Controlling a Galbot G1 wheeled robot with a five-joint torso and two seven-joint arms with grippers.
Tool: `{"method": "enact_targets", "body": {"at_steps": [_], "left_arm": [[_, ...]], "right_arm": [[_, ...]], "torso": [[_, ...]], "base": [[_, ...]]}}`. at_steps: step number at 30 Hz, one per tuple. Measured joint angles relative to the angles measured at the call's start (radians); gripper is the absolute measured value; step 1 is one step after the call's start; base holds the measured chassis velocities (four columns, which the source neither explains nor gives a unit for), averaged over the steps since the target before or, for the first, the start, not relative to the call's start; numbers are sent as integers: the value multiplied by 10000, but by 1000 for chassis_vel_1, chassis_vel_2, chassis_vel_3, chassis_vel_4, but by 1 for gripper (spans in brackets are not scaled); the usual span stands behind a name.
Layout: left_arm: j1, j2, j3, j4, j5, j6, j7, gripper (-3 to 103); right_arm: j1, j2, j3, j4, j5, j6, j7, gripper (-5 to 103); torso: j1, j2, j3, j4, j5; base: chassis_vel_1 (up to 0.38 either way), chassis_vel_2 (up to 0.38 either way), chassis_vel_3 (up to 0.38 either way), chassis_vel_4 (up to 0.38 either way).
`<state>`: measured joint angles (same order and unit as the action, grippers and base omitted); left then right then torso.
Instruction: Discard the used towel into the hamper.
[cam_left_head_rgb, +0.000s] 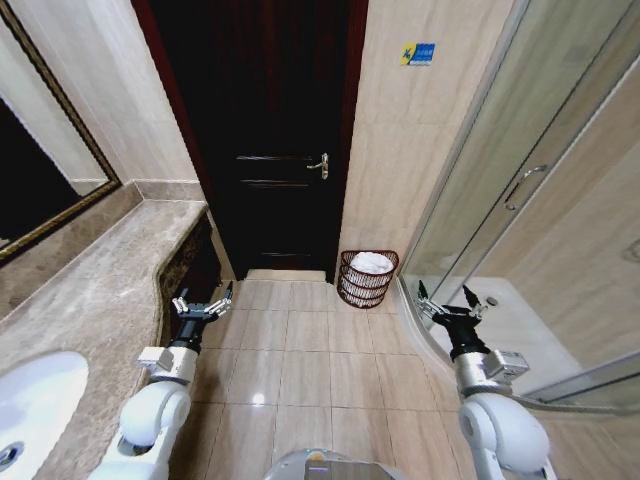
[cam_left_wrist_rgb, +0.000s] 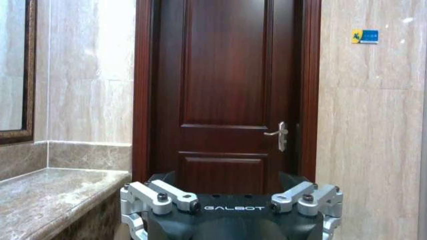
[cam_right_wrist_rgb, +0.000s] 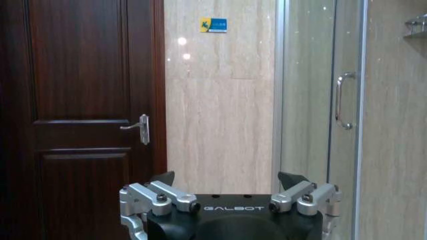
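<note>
The hamper (cam_left_head_rgb: 367, 278) stood on the floor just right of the door (cam_left_head_rgb: 265, 150), against the wall; a white towel (cam_left_head_rgb: 371, 263), apparently the used one, lay in its top. The left gripper (cam_left_head_rgb: 203, 303) hung left of the hamper, the right gripper (cam_left_head_rgb: 447, 303) right of it; both were spread and held nothing. Risk: the towel sat high, so a bumped hamper could spill it.

One hamper (cam_left_head_rgb: 367, 278), two claws (cam_left_head_rgb: 204, 301) (cam_left_head_rgb: 448, 300).
</note>
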<state>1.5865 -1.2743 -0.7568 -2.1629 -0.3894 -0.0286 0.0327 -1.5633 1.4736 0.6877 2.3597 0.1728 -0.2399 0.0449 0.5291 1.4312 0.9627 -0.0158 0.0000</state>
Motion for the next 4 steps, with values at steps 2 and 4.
{"method": "enact_targets", "body": {"at_steps": [2, 4], "left_arm": [[0, 0, 0, 0, 0, 0, 0, 100], [0, 0, 0, 0, 0, 0, 0, 100]], "right_arm": [[0, 0, 0, 0, 0, 0, 0, 100], [0, 0, 0, 0, 0, 0, 0, 100]], "torso": [[0, 0, 0, 0, 0], [0, 0, 0, 0, 0]], "base": [[0, 0, 0, 0], [0, 0, 0, 0]]}}
